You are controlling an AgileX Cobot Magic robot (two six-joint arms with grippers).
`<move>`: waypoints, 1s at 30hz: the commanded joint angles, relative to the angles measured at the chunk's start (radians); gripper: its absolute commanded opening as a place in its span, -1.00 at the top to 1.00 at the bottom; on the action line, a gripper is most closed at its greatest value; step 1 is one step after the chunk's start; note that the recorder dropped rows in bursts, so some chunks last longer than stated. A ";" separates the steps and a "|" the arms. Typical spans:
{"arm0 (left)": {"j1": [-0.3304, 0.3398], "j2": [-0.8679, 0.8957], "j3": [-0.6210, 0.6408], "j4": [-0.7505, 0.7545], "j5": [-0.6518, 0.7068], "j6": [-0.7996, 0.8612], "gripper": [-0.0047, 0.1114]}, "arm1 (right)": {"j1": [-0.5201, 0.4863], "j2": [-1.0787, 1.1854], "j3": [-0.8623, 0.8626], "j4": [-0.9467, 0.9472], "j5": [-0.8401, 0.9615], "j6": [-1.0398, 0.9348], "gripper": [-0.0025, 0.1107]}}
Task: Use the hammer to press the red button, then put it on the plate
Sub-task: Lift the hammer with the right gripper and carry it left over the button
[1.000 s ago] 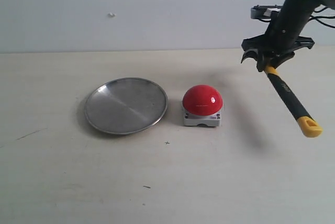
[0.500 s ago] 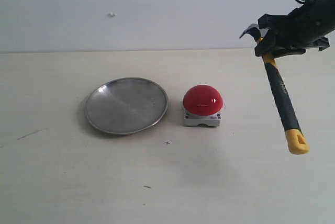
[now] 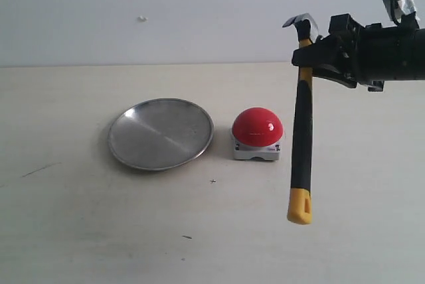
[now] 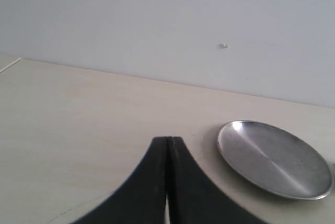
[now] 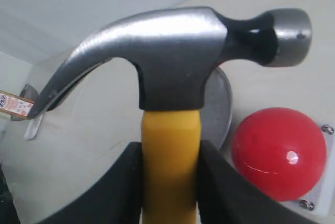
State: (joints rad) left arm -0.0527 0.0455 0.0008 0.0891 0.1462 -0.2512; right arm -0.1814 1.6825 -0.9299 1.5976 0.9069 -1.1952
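Observation:
My right gripper (image 3: 309, 55) (image 5: 170, 150) is shut on the hammer (image 3: 302, 125) (image 5: 172, 62) just below its dark metal head. The yellow-and-black handle hangs nearly straight down, its yellow end in the air to the right of the red button (image 3: 257, 127) (image 5: 280, 150). The button sits on its grey base on the table, untouched. The silver plate (image 3: 160, 133) (image 4: 275, 157) lies to the button's left with nothing on it. My left gripper (image 4: 167, 141) is shut on nothing, high over the table near the plate, and is not seen in the exterior view.
The pale table (image 3: 99, 231) runs back to a white wall (image 3: 166, 5). A small dark mark (image 3: 186, 237) lies on the table near the front. A table edge (image 4: 9, 66) shows in the left wrist view.
My right arm has swung left and up with the hammer. The handle has gone from slanting down to the right to hanging almost vertical, closer to the red button.

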 commanded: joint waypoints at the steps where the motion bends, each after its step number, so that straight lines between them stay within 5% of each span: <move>1: -0.007 -0.002 -0.001 0.000 -0.013 -0.008 0.92 | 0.060 -0.066 0.040 0.147 0.080 -0.094 0.96; 15: -0.007 -0.002 -0.001 0.000 -0.013 -0.008 0.92 | 0.211 -0.082 0.040 0.147 0.037 -0.104 0.96; 30: -0.007 -0.002 -0.001 -0.007 -0.120 -0.071 0.92 | 0.216 -0.083 0.040 0.147 0.059 -0.137 0.96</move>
State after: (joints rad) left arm -0.0527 0.0455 0.0008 0.0955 0.0991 -0.2553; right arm 0.0315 1.6204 -0.8836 1.6923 0.9221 -1.3054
